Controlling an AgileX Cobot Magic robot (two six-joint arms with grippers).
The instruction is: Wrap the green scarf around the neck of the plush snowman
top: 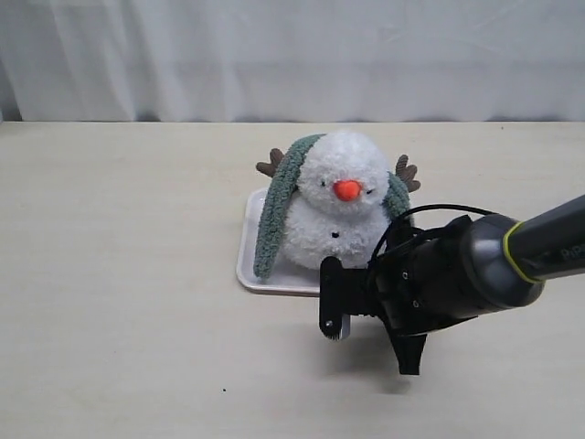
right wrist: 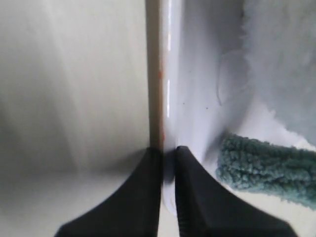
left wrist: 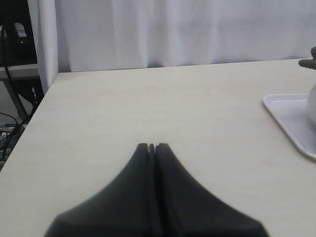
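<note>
From the exterior view, the snowman (top: pixel 336 206) sits upright on a white tray (top: pixel 260 274) on a pale table (top: pixel 119 274), facing the camera. The scarf (top: pixel 279 206) runs behind the head. One end hangs down the left side of the view to the tray, and the other comes down the right side until it goes behind the right arm (top: pixel 484 261). That arm reaches in from the right. The right gripper (top: pixel 334 293) is at the tray's front edge, just in front of the snowman. A white curtain (top: pixel 292 55) hangs behind the table.

In the left wrist view, the left gripper (left wrist: pixel 152 146) hangs over bare table with its two fingers pressed together and nothing between them. It is well apart from the tray, only a corner of which shows at the edge of the picture, along with a sliver of the snowman.

In the right wrist view, the right gripper's fingers are drawn close together with the tray's rim pinched between them. One finger is on the table side and the other on the tray side. A fuzzy end of the scarf lies on the tray just beside the inner finger, and the snowman's white fluff sits beyond it.
</note>
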